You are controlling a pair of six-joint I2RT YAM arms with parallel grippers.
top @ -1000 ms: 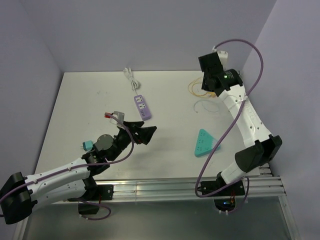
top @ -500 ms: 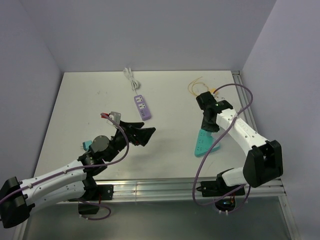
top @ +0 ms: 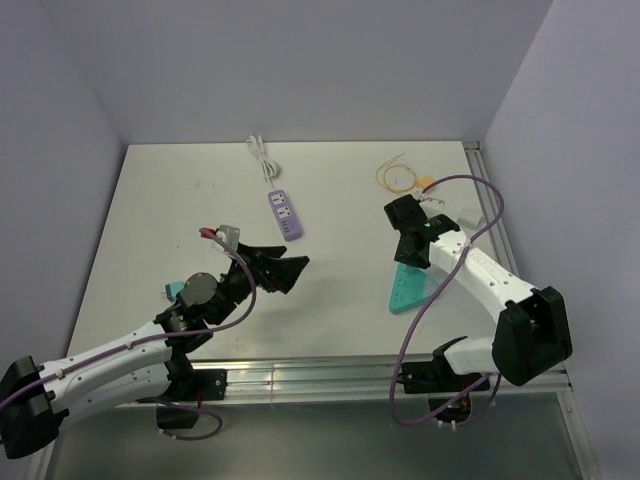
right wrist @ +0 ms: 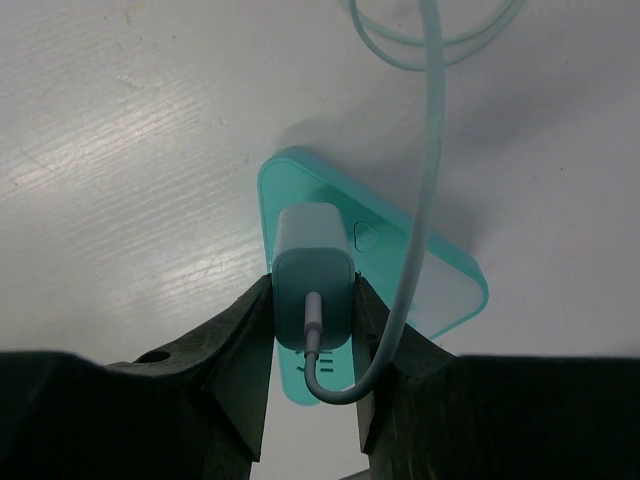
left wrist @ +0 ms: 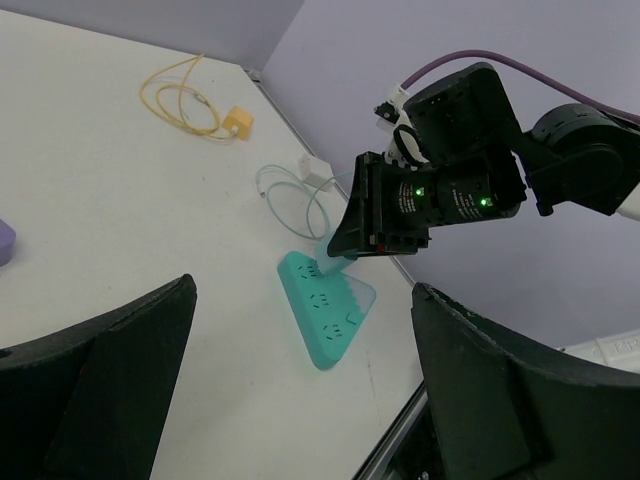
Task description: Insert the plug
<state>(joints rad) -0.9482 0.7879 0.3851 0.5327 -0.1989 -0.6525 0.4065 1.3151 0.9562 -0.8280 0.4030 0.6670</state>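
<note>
Lavender walls (top: 300,70) enclose a matte white table (top: 180,200) that shows faint scuffs in the right wrist view. From the table centre in the top view, we find another plug (top: 425,184), a small blocky yellow-tan body, at 1 o'clock near the far right corner. It lies flat at the end of its thin, loosely looped yellow cable (top: 395,175), well apart from both grippers. At 12 o'clock lies a slim rectangular purple power strip (top: 284,213), with its white cord (top: 262,155) running toward the back wall. At 4 o'clock sits a smooth teal triangular socket block (top: 405,290) with rounded corners. The right gripper (right wrist: 312,285) stands over this block, its black fingers (right wrist: 250,330) pinching the pale mint-white plug (right wrist: 312,255), a rounded rectangular body. The plug's front end meets the block's top face; we cannot tell how deep it is seated. A glossy mint cable (right wrist: 432,150) leaves the plug's rear and curves away into loops on the table. The left gripper (top: 290,262) hangs at 7 o'clock with its broad black jaws spread wide, holding nothing.
</note>
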